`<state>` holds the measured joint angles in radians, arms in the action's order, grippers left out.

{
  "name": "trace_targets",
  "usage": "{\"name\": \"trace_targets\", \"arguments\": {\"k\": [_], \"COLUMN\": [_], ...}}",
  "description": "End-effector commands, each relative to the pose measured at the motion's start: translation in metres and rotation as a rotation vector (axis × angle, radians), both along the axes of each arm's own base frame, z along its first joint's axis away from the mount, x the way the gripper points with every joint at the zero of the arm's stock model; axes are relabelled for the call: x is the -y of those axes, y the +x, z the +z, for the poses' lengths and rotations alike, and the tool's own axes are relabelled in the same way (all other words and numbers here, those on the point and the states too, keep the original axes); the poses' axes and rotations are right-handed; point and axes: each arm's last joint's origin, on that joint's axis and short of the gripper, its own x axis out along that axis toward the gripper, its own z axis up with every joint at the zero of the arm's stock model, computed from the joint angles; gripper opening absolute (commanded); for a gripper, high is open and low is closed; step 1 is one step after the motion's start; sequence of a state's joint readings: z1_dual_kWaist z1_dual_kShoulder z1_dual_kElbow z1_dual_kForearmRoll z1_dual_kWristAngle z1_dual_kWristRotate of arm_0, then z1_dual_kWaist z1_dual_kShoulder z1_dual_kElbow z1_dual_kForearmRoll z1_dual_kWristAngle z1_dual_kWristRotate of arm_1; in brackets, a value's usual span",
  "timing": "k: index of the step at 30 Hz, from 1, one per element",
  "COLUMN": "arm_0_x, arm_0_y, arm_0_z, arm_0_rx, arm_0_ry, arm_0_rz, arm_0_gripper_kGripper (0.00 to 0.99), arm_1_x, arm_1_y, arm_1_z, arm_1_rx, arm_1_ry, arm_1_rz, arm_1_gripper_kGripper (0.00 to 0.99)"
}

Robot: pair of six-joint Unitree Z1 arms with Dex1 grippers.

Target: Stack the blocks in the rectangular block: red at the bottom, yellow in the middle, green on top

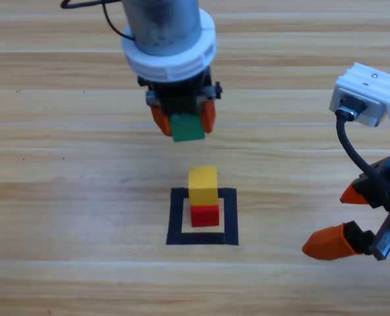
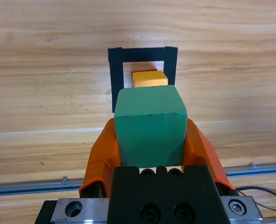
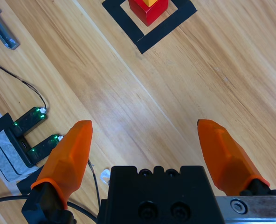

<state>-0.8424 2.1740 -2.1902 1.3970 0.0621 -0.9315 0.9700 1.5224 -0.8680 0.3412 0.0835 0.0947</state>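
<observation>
High view: the left gripper pinches the green cube between its jaws, above the table and far of the black tape rectangle, where the yellow cube sits on the red cube. The right gripper waits right, jaws spread.

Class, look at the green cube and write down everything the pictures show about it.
The green cube is a small, matte, teal-green block with plain faces and slightly rounded edges. It is off the table, clamped between the two orange fingers of the left gripper, which press on its opposite sides. It sits level. In the high view it lies beyond the yellow cube, which stands on the red cube inside the black tape rectangle. Nothing else touches it.
</observation>
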Motion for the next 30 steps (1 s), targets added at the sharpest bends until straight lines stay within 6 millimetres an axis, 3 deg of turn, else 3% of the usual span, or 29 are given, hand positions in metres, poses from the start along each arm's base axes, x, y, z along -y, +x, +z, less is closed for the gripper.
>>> {"name": "trace_targets", "arguments": {"k": [1, 30], "arm_0_x": [0.033, 0.041], "arm_0_y": [-0.013, 0.001], "arm_0_z": [-0.041, -0.069], "arm_0_rx": [-0.055, -0.082], "arm_0_ry": [0.089, 0.131], "arm_0_rz": [-0.062, -0.094], "arm_0_gripper_kGripper": [0.0, 0.0], "arm_1_x": [0.005, 0.004], "arm_1_y": [0.003, 0.003], "arm_1_z": [-0.003, -0.003], "arm_1_rx": [-0.019, -0.024], "arm_1_ry": [-0.011, -0.009], "arm_1_rz": [0.0, 0.003], "arm_1_gripper_kGripper": [0.99, 0.99]}}
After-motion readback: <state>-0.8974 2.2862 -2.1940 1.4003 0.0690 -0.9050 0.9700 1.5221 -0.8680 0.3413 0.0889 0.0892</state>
